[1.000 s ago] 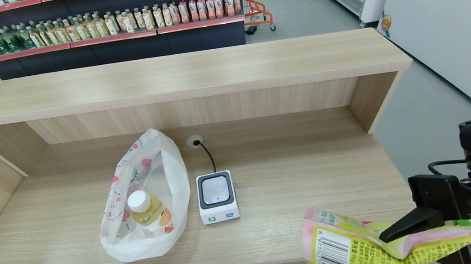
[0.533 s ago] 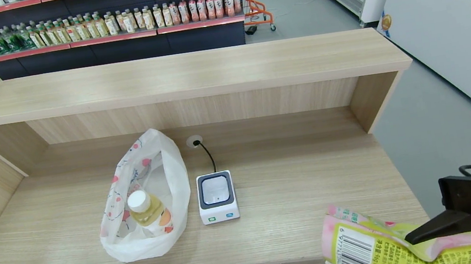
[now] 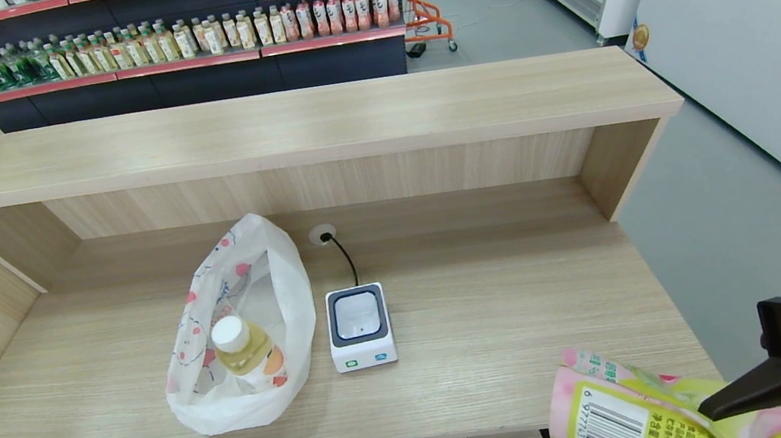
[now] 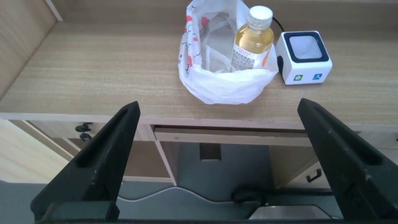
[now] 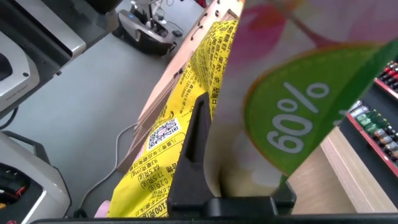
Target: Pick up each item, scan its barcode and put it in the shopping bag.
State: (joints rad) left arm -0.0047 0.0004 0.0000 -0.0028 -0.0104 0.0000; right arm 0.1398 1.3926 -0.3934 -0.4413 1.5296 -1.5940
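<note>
one left gripper (image 4: 219,109) hangs in front of the counter (image 3: 508,294), above the height of its top. its two fingers are spread wide with nothing between them.

on the counter's left part lies one shopping bag (image 3: 250,391), white with red spots, its mouth open. inside it is one bottle (image 3: 245,350) of yellow drink, white cap up and tilted a little. just beside the bag on its right sits one scanner (image 3: 360,326), a white box with a dark-framed window facing up. one black cable (image 3: 344,256) runs from it to a hole at the back of the counter.

well apart from the scanner, off the counter's front right corner, one snack packet (image 3: 629,422) is held in the air. it is pink, green and yellow. its long axis runs roughly left to right. the barcode end points to the robot's left and the barcode faces up. the one right gripper (image 3: 737,399) has its black fingers clamped on the packet's right part.
</note>
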